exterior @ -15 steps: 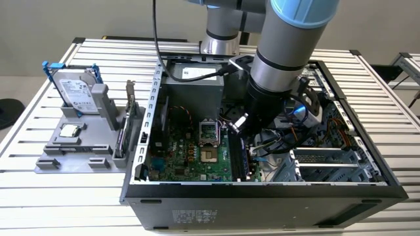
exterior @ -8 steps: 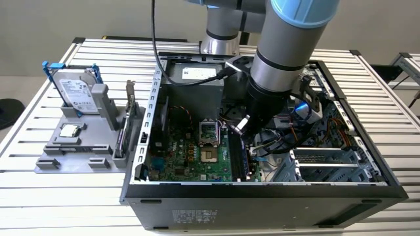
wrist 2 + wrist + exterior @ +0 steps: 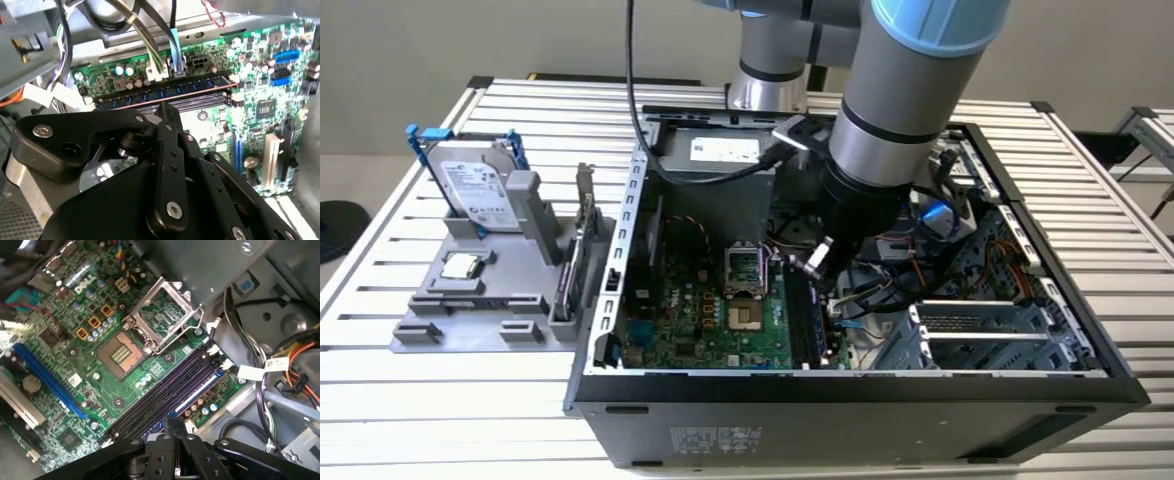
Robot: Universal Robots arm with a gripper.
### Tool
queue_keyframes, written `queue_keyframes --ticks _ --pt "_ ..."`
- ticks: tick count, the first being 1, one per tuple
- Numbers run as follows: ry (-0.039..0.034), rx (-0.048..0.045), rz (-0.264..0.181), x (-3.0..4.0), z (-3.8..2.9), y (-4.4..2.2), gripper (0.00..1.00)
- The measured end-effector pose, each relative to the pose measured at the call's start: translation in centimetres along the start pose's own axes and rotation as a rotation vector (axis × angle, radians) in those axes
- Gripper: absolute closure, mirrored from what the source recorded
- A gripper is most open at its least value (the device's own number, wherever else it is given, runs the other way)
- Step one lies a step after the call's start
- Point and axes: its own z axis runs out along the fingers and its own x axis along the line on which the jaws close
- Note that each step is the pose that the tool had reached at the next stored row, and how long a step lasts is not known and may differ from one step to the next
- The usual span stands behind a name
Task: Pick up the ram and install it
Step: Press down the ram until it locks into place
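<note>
As you look across the exterior view, you see the arm reaching down into the open computer case [image 3: 635, 215], which lies on its side on the slatted counter [image 3: 400, 400]; the gripper [image 3: 817, 262] hangs low over the motherboard [image 3: 707, 320], above the memory slots on the exterior view's right of the processor socket [image 3: 742, 268].

You find the ram [image 3: 165, 93] in the second wrist view standing on edge in the slot row, a long dark stick with a line of chips running beside the green board edge and its white cable plugs; in the first wrist view it shows as the bluish strip [image 3: 197, 389] in the outer slot, the one farthest from the socket, with dark empty slots [image 3: 165, 385] between.

You can see the gripper's fingers [image 3: 172, 432] pressed together in the first wrist view, with nothing pinched between them; their tip sits right over the ram's upper edge, though you cannot tell whether it touches.

Your socket's metal frame [image 3: 165, 310] stands lifted, leaving the bare contacts [image 3: 121, 351] open.

On the exterior view's left, right beside the case, your grey holder [image 3: 454, 320] carries the hard drive [image 3: 470, 185] in blue brackets and the small square processor chip [image 3: 462, 266].
</note>
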Motion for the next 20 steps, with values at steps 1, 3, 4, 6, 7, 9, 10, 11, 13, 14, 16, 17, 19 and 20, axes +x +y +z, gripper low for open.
queue_keyframes --ticks 1,3,4,6,7,9,10,11,13,14,16,17,19,20 --pt "0.0002 0.0004 -0.019 0.00 0.00 0.00 1.00" --pt "0.0006 0.0009 -0.055 0.00 0.00 0.00 1.00" --pt "0.0008 0.0011 -0.073 0.00 0.00 0.00 1.00" --pt "0.0012 0.0016 -0.109 -0.01 0.01 0.00 1.00" --pt "0.0015 0.0019 -0.126 0.00 0.01 0.00 1.00" --pt "0.0020 0.0024 -0.161 0.00 0.01 0.00 1.00" --pt "0.0023 0.0027 -0.182 0.00 0.02 0.00 1.00" --pt "0.0024 0.0030 -0.199 0.00 0.02 0.00 1.00" --pt "0.0028 0.0035 -0.236 0.00 0.02 0.00 1.00" --pt "0.0030 0.0037 -0.254 0.00 0.03 0.00 1.00" --pt "0.0034 0.0043 -0.290 0.00 0.03 0.00 1.00" --pt "0.0036 0.0045 -0.308 0.00 0.03 0.00 1.00" --pt "0.0041 0.0051 -0.345 0.00 0.04 0.00 1.00" --pt "0.0043 0.0053 -0.363 0.00 0.04 0.00 1.00"
